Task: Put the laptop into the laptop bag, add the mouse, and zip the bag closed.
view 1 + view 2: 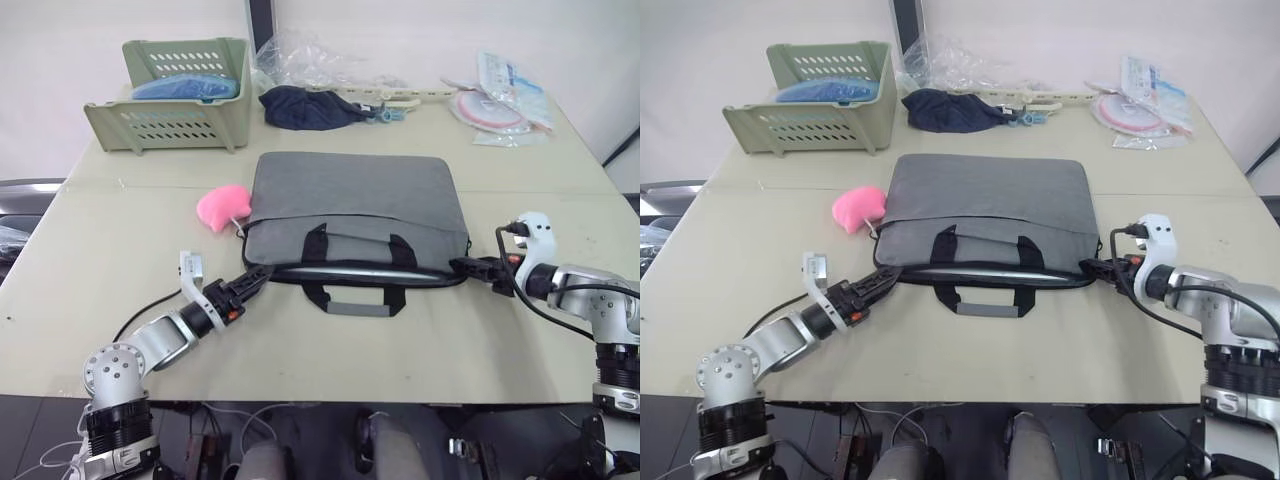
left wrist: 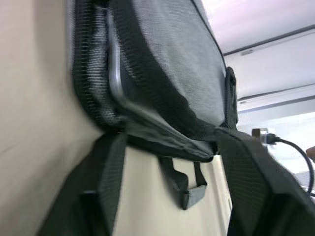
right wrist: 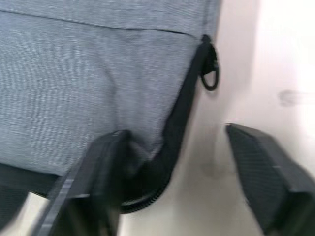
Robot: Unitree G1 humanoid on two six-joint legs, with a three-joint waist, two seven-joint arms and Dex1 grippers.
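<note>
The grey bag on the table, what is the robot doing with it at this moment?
The laptop bag lies flat on the table, its mouth facing the robot. The laptop is already inside, its silver edge showing in the unzipped opening. The left gripper is at the bag's near left corner and the right gripper, open, at its near right corner. A pink fluffy thing sits beside the bag.

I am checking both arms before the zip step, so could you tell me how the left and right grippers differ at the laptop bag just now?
The left gripper sits at the laptop bag's near left corner, where the laptop's silver edge shows in the open mouth; the right gripper sits at the near right corner. The left reaches in from low and diagonally, the right almost sideways. Both have open jaws at the bag's front edge.
</note>
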